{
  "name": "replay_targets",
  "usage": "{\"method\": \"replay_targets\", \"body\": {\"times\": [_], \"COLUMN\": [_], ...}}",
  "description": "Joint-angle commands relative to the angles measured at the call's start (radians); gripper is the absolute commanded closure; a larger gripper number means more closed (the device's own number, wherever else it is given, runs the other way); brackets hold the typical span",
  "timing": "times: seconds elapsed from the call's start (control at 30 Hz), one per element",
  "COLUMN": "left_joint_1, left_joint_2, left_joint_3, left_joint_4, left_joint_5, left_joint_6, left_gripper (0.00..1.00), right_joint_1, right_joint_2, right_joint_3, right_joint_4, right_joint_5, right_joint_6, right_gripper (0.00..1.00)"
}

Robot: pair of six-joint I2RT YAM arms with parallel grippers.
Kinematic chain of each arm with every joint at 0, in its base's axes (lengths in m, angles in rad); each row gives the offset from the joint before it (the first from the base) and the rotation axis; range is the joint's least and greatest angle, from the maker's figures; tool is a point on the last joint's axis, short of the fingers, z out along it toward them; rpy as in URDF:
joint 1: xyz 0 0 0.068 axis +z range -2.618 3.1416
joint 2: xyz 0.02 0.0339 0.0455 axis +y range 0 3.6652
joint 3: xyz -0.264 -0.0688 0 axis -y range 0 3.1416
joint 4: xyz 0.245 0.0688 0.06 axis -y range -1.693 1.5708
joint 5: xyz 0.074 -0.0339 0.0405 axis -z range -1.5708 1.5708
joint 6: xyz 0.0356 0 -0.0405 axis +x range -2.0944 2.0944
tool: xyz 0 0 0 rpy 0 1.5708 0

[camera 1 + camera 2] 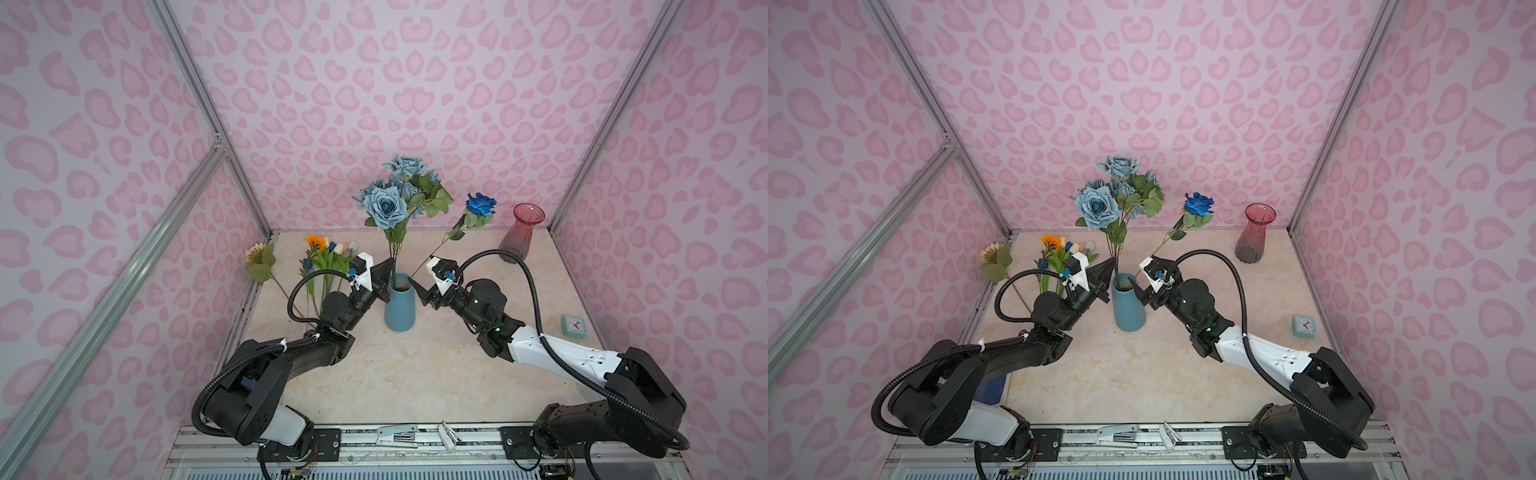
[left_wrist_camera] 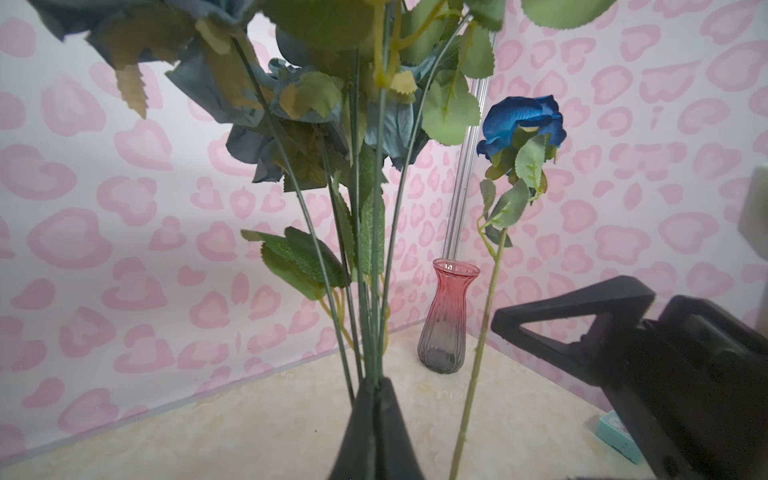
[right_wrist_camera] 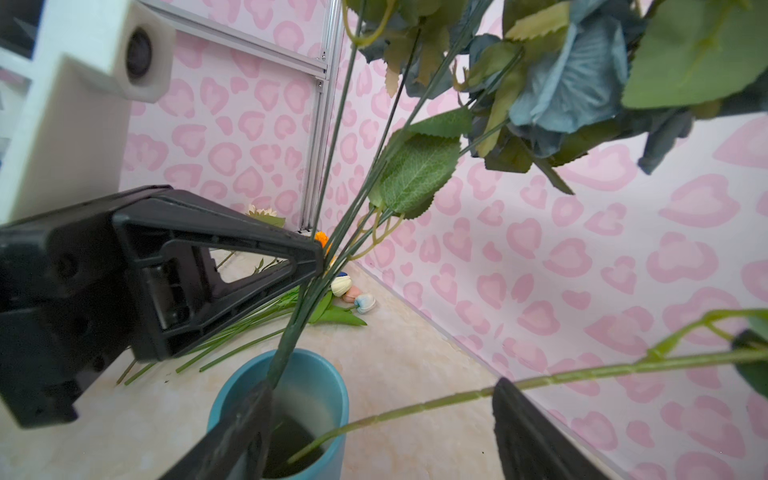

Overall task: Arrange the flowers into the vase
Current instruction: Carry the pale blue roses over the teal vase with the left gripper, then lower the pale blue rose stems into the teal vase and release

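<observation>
Mid-frame, left gripper (image 2: 374, 395) clamps stems of dusty-blue fabric rose bunch (image 1: 384, 203) above teal cylindrical vase (image 1: 400, 309); right gripper (image 3: 380, 384) gapes astride bright-blue rose (image 1: 481, 203) stem.

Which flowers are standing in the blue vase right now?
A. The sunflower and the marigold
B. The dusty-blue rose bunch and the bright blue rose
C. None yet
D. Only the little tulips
B: the stems of the dusty-blue rose bunch and the bright blue rose both run down into the blue vase.
</observation>
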Motion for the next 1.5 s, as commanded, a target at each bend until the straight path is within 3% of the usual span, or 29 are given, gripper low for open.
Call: {"method": "replay_targets", "body": {"times": [0.0, 0.37, 0.63, 0.83, 0.9, 1.07, 1.3, 1.47], "left_joint_1": [-0.008, -0.037, -0.044, -0.044, -0.044, -0.044, -0.041, 0.015], "left_joint_2": [-0.015, 0.028, 0.045, 0.038, 0.026, -0.096, -0.395, -0.562], "left_joint_3": [-0.015, -0.051, -0.054, -0.057, -0.063, -0.095, -0.114, -0.133], "left_joint_4": [0.051, 0.052, 0.051, 0.034, 0.028, -0.054, -0.428, -0.627], "left_joint_5": [-0.001, -0.026, -0.018, -0.014, -0.014, -0.078, -0.197, -0.245], "left_joint_6": [-0.002, 0.004, 0.008, 0.024, 0.033, 0.084, 0.248, 0.263], "left_gripper": [0.97, 0.97, 0.86, 0.69, 0.68, 0.65, 0.57, 0.56], "right_joint_1": [0.003, 0.015, 0.022, 0.023, 0.024, 0.025, 0.025, 0.032], "right_joint_2": [0.009, 0.020, 0.019, 0.022, 0.022, 0.028, 0.030, 0.011], "right_joint_3": [0.011, 0.043, 0.043, 0.043, 0.043, 0.047, 0.016, -0.009], "right_joint_4": [0.015, -0.012, -0.020, -0.014, -0.011, -0.015, 0.034, 0.030], "right_joint_5": [0.005, 0.000, 0.010, 0.008, 0.008, 0.008, 0.017, 0.002], "right_joint_6": [-0.001, -0.009, -0.019, -0.019, -0.021, -0.025, -0.024, -0.028], "right_gripper": [0.18, 0.18, 0.18, 0.18, 0.18, 0.18, 0.19, 0.19]}}
